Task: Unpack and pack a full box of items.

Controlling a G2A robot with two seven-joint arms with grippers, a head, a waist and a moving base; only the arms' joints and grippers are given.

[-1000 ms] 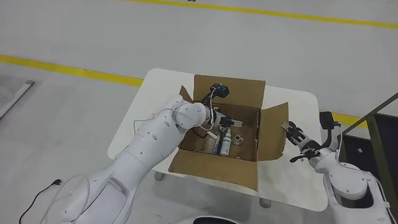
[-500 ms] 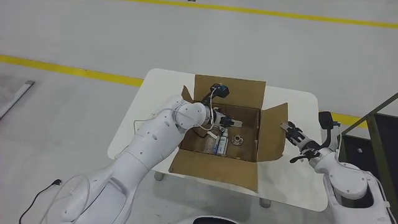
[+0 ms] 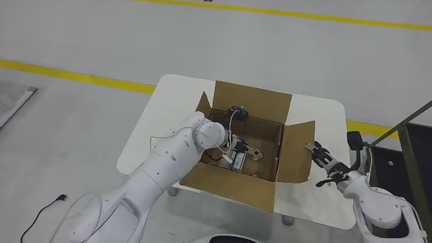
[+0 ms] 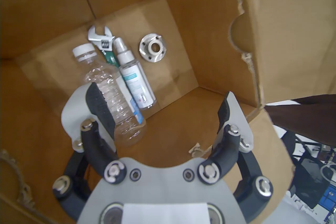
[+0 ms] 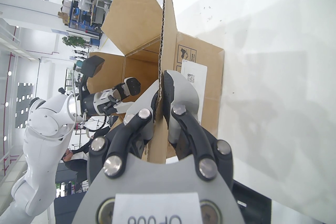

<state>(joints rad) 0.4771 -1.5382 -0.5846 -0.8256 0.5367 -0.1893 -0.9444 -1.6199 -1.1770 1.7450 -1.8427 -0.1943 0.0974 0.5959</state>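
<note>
Box (image 3: 229,182) open on white surface (image 3: 175,101), flaps up. Contents lie flat on its floor, side by side: clear bottle (image 4: 105,70) with white cap, wrench (image 4: 101,40) wedged between it and a spray bottle (image 4: 134,80), and a metal flange (image 4: 153,47) just beside the spray bottle, not touching. Left hand (image 4: 160,96) is down inside the box above them, fingers spread wide, holding nothing. One finger overlaps the clear bottle in the left wrist view; contact can't be told. Right hand (image 5: 163,83) is outside the box, clenched on the edge of the side flap (image 5: 168,15). Right wrist view adds a white label (image 5: 193,72) on the box's outer wall.
</note>
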